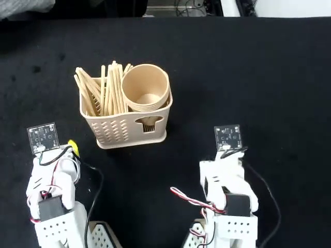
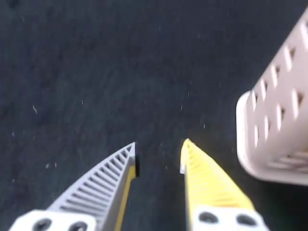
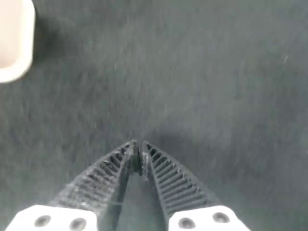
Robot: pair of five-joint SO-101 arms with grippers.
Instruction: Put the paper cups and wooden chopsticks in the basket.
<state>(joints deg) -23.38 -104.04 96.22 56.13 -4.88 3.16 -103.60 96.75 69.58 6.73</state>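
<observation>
The basket (image 1: 124, 129) stands on the black tabletop (image 1: 258, 77), its wall hiding the lower parts of the nested paper cups (image 1: 146, 90) at its 3 o'clock side and the wooden chopsticks (image 1: 106, 90) bunched at 9 o'clock (the number of cups is hard to make out). Seen from above, it lies near, at about 2 o'clock from the left gripper (image 2: 160, 144), whose fingers are slightly parted around nothing, and at 11 o'clock from the right gripper (image 3: 139, 144), closed tight and empty; both wrist views cut the basket off at a corner.
</observation>
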